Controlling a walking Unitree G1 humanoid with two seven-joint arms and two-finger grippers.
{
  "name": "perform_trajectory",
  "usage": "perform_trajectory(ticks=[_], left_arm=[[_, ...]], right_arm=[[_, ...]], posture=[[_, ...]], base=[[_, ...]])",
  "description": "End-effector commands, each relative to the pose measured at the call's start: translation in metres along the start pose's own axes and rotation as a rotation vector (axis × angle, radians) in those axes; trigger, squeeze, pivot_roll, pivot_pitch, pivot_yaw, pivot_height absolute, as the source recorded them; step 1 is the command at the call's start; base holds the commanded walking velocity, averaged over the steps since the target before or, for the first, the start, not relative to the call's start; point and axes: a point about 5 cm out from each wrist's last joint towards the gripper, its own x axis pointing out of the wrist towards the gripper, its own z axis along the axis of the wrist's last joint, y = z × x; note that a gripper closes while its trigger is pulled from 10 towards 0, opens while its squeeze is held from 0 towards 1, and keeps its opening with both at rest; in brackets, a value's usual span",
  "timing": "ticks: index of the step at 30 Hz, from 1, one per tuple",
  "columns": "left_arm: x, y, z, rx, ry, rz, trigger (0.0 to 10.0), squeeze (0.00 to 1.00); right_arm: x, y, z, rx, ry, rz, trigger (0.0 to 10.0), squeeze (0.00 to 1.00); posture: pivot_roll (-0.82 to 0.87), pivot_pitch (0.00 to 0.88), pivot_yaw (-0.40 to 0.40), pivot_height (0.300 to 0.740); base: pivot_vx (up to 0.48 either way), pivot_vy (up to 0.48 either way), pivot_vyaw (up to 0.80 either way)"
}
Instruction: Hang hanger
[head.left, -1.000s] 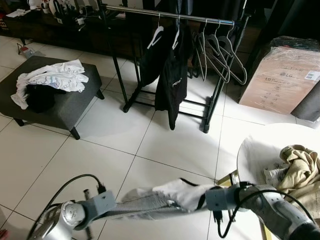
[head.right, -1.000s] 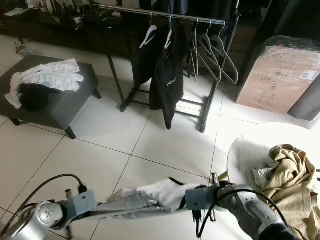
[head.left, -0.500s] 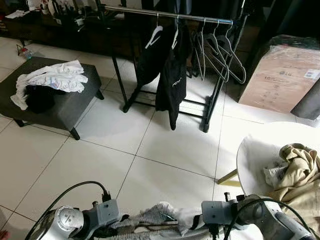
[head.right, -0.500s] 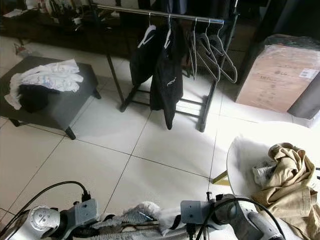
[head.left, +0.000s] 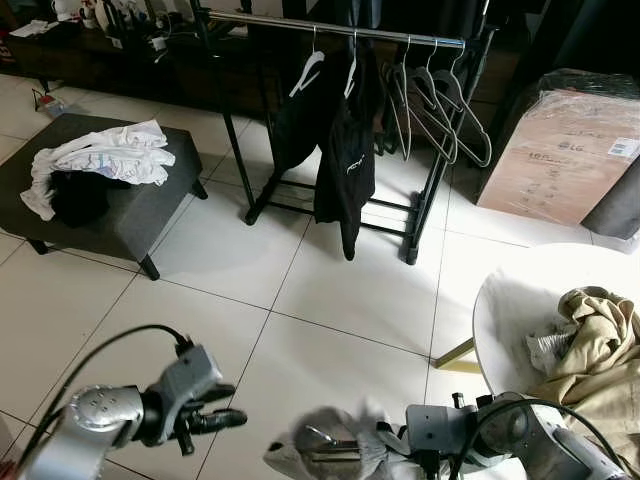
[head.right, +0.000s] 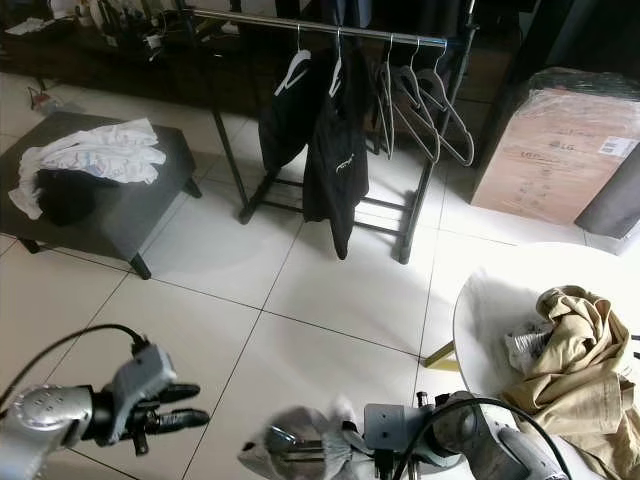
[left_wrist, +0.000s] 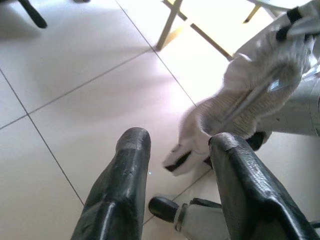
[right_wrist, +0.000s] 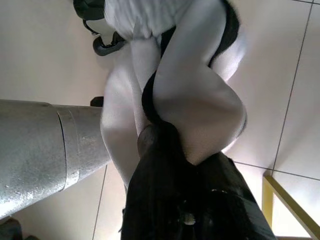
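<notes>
1. Eye views: my right gripper (head.left: 385, 450) is clamped on the white garment (head.left: 335, 455) with its hanger (head.left: 315, 437); the rack (head.left: 330, 28) stands well ahead.
2. Left wrist view: my left gripper (left_wrist: 172, 192) is spread, holding nothing, beside the garment.
3. Right wrist view: the garment wraps the closed fingers (right_wrist: 150, 142).

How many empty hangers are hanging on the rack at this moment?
3, I think. All hang close together at the right end of the rack. They overlap, so another may be hidden among them.
</notes>
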Motion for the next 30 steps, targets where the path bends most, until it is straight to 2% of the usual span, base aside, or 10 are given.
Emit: perform_trajectory(ticks=[1,6,8,11,19,20,21,23,26,30], left_arm=[[-0.004,-0.002,0.000,-0.011,0.001,-0.013,10.0,1.00],[0.007,-0.021,-0.006,-0.026,0.027,-0.134,10.0,1.00],[0.013,-0.035,-0.023,0.040,0.164,-0.208,10.0,1.00],[0.013,-0.047,-0.036,0.076,0.245,-0.282,10.0,1.00],[0.014,-0.047,-0.029,0.120,0.184,-0.264,10.0,1.00],[0.018,-0.043,-0.025,0.179,0.138,-0.208,10.0,0.67],[0.020,-0.042,-0.022,0.201,0.112,-0.182,10.0,0.00],[0.021,-0.042,-0.020,0.217,0.088,-0.161,10.0,0.00],[0.017,-0.052,-0.017,0.207,0.031,-0.220,10.0,0.00],[0.015,-0.056,-0.017,0.214,0.025,-0.245,10.0,0.00]], right_arm=[[0.004,0.006,0.002,0.013,-0.021,0.035,0.0,0.00],[0.004,0.007,0.013,0.025,-0.084,0.052,0.0,0.00],[0.003,0.006,0.018,0.047,-0.125,0.057,0.0,0.00],[-0.001,0.007,0.024,0.077,-0.187,0.074,0.0,0.00],[-0.005,0.012,0.030,0.063,-0.243,0.126,0.0,0.00],[-0.006,0.013,0.034,0.051,-0.275,0.138,0.0,0.00],[-0.008,0.014,0.038,0.036,-0.312,0.152,0.0,0.00],[-0.010,0.016,0.043,0.020,-0.351,0.168,0.0,0.00],[-0.015,0.019,0.045,0.005,-0.380,0.214,0.0,0.00],[-0.015,0.020,0.044,-0.006,-0.377,0.240,0.0,0.00]], posture=[[-0.05,0.190,0.010,0.740],[-0.05,0.178,0.014,0.740],[-0.06,0.170,0.015,0.740],[-0.06,0.164,0.017,0.740],[-0.06,0.157,0.017,0.740],[-0.06,0.156,0.017,0.740],[-0.06,0.153,0.018,0.740],[-0.06,0.153,0.018,0.740],[-0.06,0.153,0.018,0.740],[-0.05,0.161,0.017,0.740]], base=[[0.000,0.000,0.00],[0.000,0.000,0.00],[0.000,0.000,0.00],[0.000,0.000,0.00],[0.000,0.000,0.00],[0.000,0.000,0.00],[0.000,0.000,0.00],[0.000,0.000,0.00],[0.000,0.000,0.00],[0.000,0.000,0.00]])
